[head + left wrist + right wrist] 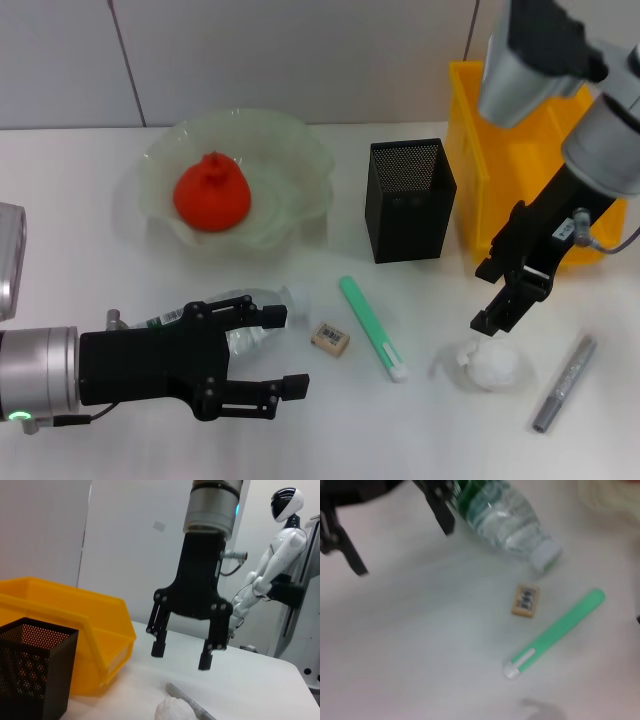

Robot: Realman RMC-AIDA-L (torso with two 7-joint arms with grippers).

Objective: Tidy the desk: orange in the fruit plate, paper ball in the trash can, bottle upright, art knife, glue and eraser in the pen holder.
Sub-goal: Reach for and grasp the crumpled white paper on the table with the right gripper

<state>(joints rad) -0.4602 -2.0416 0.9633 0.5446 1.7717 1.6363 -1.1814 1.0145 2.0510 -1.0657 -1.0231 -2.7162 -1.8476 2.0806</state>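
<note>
Right gripper [505,297] above paper ball [493,363] (seemingly clear).

The head camera looks forward and steeply down on the white worktop [400,430], taking in both arms and everything on it from some way off. The left wrist camera sits low near the surface, facing level across it toward the yellow trash can [75,625], the pen holder [30,670] and the right end effector [182,660]. The right wrist camera looks down closely at the bottle [505,517], eraser [525,600] and green pen-like tool [555,632], all also seen from the head.
</note>
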